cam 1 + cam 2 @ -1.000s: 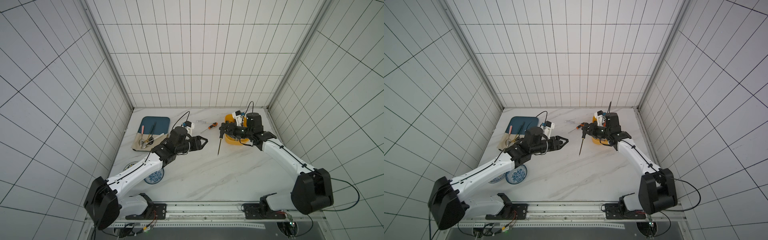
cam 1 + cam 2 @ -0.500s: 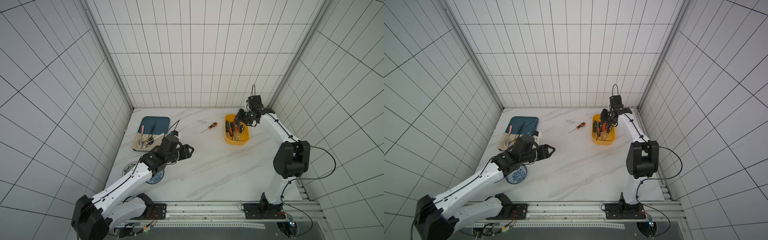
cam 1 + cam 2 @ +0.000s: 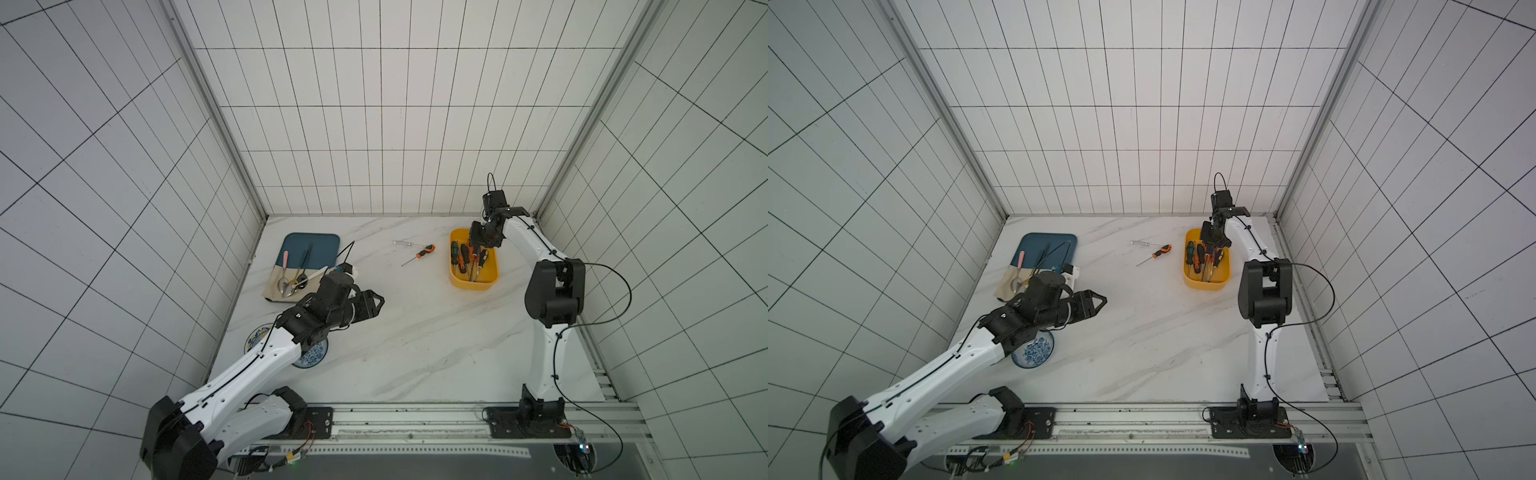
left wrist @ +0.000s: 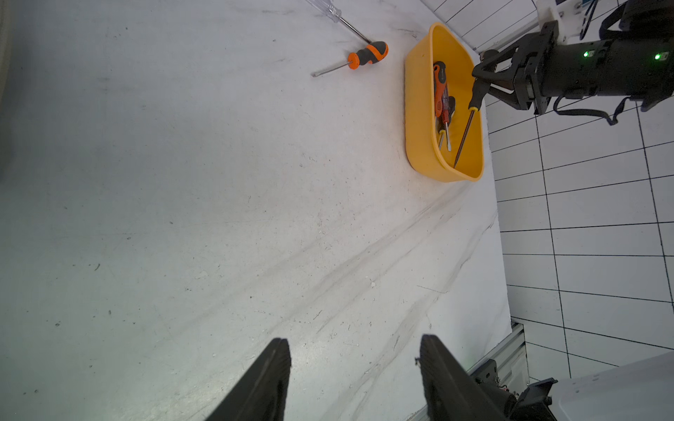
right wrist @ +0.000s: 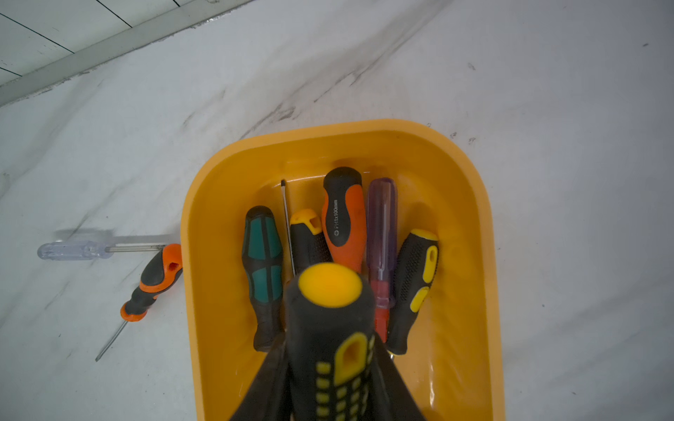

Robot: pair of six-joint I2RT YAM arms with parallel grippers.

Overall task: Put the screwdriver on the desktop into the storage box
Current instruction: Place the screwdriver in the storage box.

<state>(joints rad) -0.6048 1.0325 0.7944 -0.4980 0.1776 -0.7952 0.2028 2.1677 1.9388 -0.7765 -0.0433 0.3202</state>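
The black-and-yellow screwdriver (image 5: 328, 328) is hanging tilted over the yellow box (image 5: 474, 189), its handle (image 4: 477, 94) raised and its tip pointing down inside the box; whether the tip is touching the floor I cannot tell. The right end effector (image 5: 328, 382) is clamping that handle between its fingers, hovering above the box's far end in both top views (image 3: 482, 241) (image 3: 1212, 239). Below it, several other screwdrivers are lying side by side in the box. Just beside the box, to the right end effector's left, an orange screwdriver (image 3: 426, 250) and a clear-handled one (image 3: 401, 242) are lying on the worktop (image 3: 415, 332), their ends meeting. Well apart from them, the left end effector (image 4: 353, 339) is hovering over bare worktop with its jaws apart and nothing between them. Behind the left end effector, a blue tray (image 3: 328, 241) is holding spoons.
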